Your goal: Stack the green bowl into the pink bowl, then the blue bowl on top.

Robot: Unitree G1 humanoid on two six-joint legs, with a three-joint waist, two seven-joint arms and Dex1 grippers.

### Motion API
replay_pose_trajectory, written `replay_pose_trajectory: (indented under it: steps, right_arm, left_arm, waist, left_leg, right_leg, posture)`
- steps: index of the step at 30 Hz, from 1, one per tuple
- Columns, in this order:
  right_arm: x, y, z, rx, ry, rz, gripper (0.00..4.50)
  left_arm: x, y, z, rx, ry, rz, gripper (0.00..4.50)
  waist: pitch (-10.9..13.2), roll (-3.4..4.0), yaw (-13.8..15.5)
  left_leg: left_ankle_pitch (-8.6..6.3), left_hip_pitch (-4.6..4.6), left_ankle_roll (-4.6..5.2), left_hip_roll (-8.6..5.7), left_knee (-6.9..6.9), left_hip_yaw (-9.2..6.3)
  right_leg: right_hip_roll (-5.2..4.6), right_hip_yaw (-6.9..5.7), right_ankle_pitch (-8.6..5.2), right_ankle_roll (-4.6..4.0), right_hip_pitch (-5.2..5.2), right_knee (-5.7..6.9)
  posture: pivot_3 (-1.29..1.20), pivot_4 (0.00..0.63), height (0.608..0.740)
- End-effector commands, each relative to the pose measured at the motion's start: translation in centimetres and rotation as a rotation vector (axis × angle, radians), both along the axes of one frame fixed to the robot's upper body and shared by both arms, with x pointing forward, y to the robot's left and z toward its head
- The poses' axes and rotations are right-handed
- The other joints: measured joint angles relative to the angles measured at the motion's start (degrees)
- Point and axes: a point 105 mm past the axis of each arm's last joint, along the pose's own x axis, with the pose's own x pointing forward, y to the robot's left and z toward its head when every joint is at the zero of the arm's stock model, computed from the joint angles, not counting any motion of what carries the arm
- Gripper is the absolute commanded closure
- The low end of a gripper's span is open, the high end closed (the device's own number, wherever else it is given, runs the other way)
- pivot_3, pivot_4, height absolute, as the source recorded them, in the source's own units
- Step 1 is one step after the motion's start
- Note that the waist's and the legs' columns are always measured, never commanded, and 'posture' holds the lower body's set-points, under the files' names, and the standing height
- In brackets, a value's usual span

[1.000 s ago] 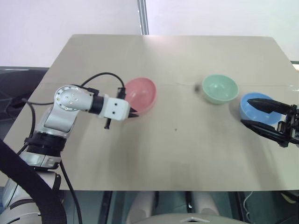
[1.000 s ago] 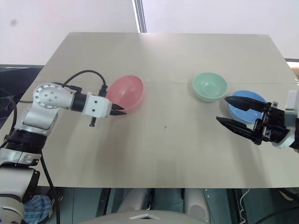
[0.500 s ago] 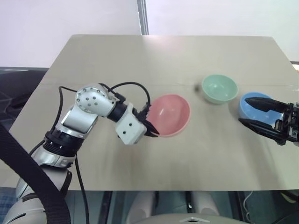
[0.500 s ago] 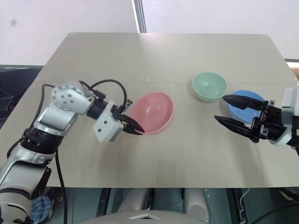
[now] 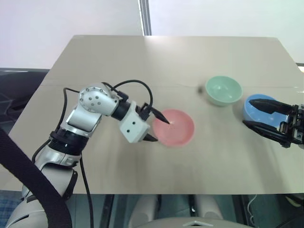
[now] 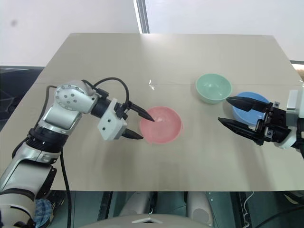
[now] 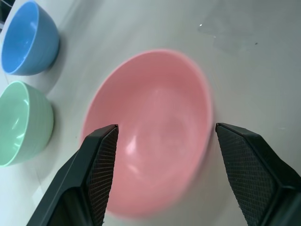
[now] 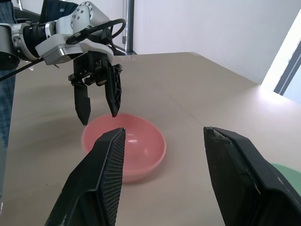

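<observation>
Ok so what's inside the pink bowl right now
Nothing. The pink bowl sits bare on the table, no bowl nested in it. The left gripper is open at its near rim, one finger tip over the edge. The green bowl and blue bowl stand apart.

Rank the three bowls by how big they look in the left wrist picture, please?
1. Pink bowl: by far the largest.
2. Green bowl.
3. Blue bowl: close to the green in apparent size.

The pink one sits nearest that camera and the green is cut off by the edge, so this says nothing about true size.
</observation>
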Motion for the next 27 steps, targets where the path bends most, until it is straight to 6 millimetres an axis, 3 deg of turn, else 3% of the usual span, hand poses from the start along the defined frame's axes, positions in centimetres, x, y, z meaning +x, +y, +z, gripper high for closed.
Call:
replay_pose_trajectory:
  steps: [1,5,9,13,18,27]
  right_arm:
    - [-0.2,0.1,0.8,-0.018,-0.044,0.011,1.55]
    - [-0.2,0.1,0.8,-0.019,-0.044,0.012,1.55]
    - [0.0,0.0,0.7,-0.021,-0.043,0.012,1.55]
    - [0.1,-0.1,0.6,-0.027,-0.039,0.014,1.55]
    - [0.9,-0.8,0.1,-0.068,-0.015,-0.021,1.55]
    - [3.9,-2.0,-1.3,-0.189,0.001,-0.117,1.55]
  left_arm:
    - [1.1,0.8,4.4,-0.184,0.052,0.128,0.88]
    - [2.0,2.4,8.3,-0.422,0.243,0.273,0.88]
    - [2.7,5.1,12.6,-0.779,0.471,0.394,0.88]
    - [0.5,7.6,11.7,-0.816,0.628,0.419,0.88]
    - [-0.2,9.9,10.3,-0.831,0.627,0.555,0.88]
    - [-2.0,11.1,9.4,-0.798,0.623,0.611,0.88]
  waist:
    - [0.01,-0.01,0.00]
    - [0.01,-0.01,-0.07]
    - [0.01,-0.01,-0.29]
    - [0.00,0.01,-1.48]
    - [0.01,-0.01,-1.19]
    - [0.02,0.00,-0.91]
  left_leg:
    - [0.00,0.00,0.00,0.00,0.00,-0.01]
    - [0.00,0.00,0.00,0.00,0.02,-0.07]
    - [0.00,0.00,0.00,0.00,0.02,-0.29]
    - [0.00,0.03,-0.01,0.02,0.00,-0.34]
    - [0.01,0.02,-0.02,0.03,-0.02,-0.38]
    - [0.01,0.01,-0.03,0.07,-0.03,-0.36]
  right_leg:
    - [0.00,-0.01,0.00,0.00,0.00,0.01]
    - [0.01,-0.04,0.00,0.00,0.00,0.03]
    - [0.01,-0.04,0.00,0.01,0.00,0.03]
    - [0.00,-0.02,-0.01,0.00,0.00,0.02]
    - [-0.02,-0.02,-0.01,0.00,-0.01,0.00]
    - [-0.06,-0.01,-0.01,0.00,-0.04,-0.01]
  posture:
    - [0.00,0.150,0.740]
    - [0.00,0.150,0.740]
    - [0.00,0.150,0.740]
    - [0.00,0.150,0.740]
    - [0.00,0.150,0.740]
    - [0.00,0.150,0.740]
